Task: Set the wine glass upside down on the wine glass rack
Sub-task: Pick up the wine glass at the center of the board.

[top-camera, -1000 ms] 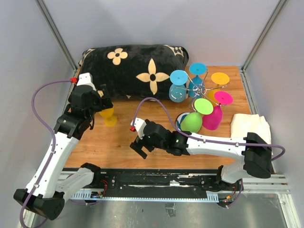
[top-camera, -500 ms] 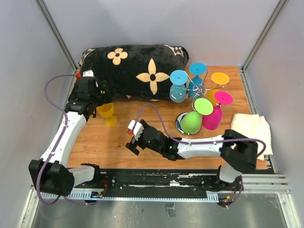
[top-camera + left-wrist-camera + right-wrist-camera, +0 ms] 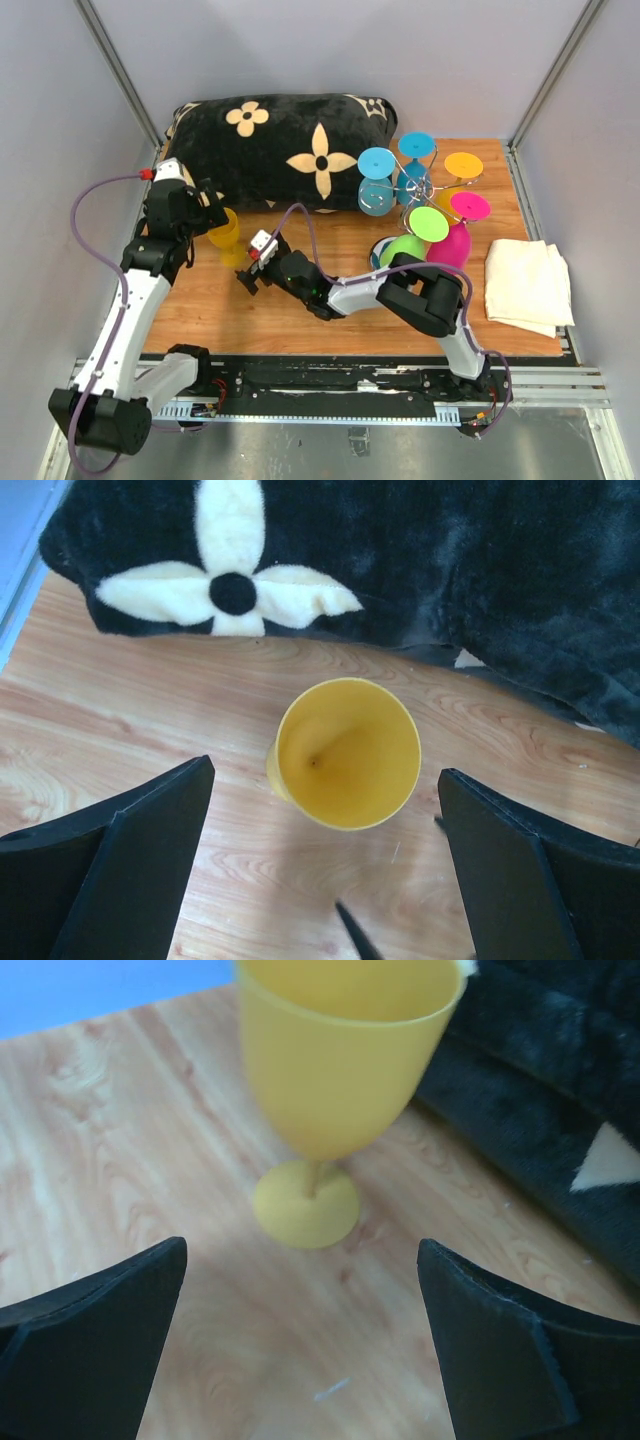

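**Yellow glass pickup: both jaws wide open, empty**

The smooth yellow plastic wine glass [image 3: 226, 236] stands upright on the wood-grain table [image 3: 300, 320], left of centre in the top view. It sits just beside the fuzzy black flower-print cushion [image 3: 280, 150], well apart from the chrome wire rack [image 3: 418, 197] at upper right. Left jaws sit above its rim; right jaws face the thin stem side-on. I'd pinch the stem, centred, because the tapered bowl looks slick.

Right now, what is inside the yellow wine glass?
The yellow wine glass stands upright; its bowl looks empty to the bottom. The rim hides part of the inner wall.
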Robot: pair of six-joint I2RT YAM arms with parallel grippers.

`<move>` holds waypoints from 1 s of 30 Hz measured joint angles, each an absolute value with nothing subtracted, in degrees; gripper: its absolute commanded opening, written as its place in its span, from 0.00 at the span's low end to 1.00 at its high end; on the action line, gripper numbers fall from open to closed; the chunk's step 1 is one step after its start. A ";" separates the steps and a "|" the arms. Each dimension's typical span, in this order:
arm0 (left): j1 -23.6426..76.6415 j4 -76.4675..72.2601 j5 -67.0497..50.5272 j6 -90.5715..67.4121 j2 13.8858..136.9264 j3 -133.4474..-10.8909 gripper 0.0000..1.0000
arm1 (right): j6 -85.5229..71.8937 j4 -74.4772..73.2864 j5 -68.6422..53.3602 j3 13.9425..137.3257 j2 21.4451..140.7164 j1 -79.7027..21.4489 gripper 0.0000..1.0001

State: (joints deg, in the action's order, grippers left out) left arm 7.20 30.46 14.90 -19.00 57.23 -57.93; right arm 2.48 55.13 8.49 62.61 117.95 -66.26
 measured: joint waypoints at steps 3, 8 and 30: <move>7.20 30.59 15.62 -19.46 53.34 -56.01 1.00 | 0.86 56.95 8.08 66.37 121.60 -64.40 0.98; 7.20 30.79 15.79 -19.75 49.98 -55.46 1.00 | -0.51 58.35 7.11 71.68 127.74 -63.11 0.98; 7.20 31.73 14.70 -19.97 47.70 -53.23 1.00 | -0.19 66.08 5.61 90.08 143.70 -61.34 0.98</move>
State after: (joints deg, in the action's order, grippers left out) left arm 7.20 31.73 14.70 -19.97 47.70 -53.23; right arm -0.19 66.08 5.61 90.08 143.70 -61.34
